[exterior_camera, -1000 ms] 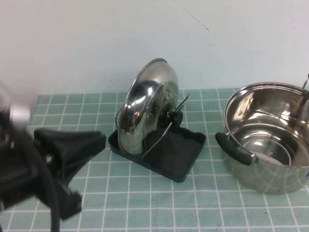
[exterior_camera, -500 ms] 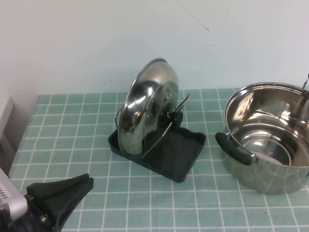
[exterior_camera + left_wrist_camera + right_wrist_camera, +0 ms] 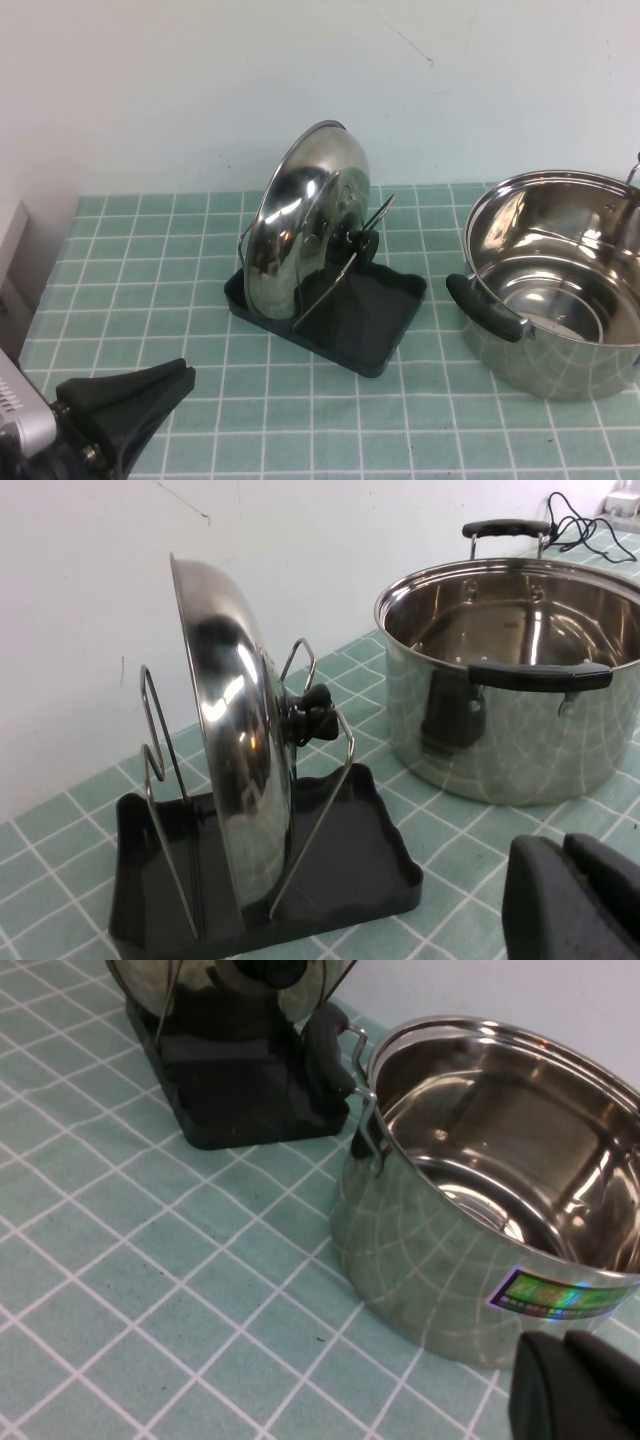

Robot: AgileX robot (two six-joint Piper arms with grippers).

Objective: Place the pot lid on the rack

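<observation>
The shiny pot lid (image 3: 300, 225) with its black knob (image 3: 352, 240) stands on edge in the wire loops of the dark rack (image 3: 375, 325), mid-table. Nothing holds it. My left gripper (image 3: 185, 376) is shut and empty at the near left, well short of the rack. In the left wrist view the lid (image 3: 235, 770) and rack (image 3: 345, 875) lie ahead of the left gripper (image 3: 572, 858). My right gripper (image 3: 568, 1348) is out of the high view; in the right wrist view it is shut and empty beside the pot, with the rack (image 3: 240, 1090) farther off.
A deep steel pot (image 3: 560, 300) with black handles stands open at the right, close to the rack; it also shows in the left wrist view (image 3: 500, 700) and the right wrist view (image 3: 470, 1210). A white wall stands behind the green tiled table (image 3: 300, 420).
My left arm has drawn back from near the rack toward the near-left corner, then held still. The lid, rack and pot have not moved.
</observation>
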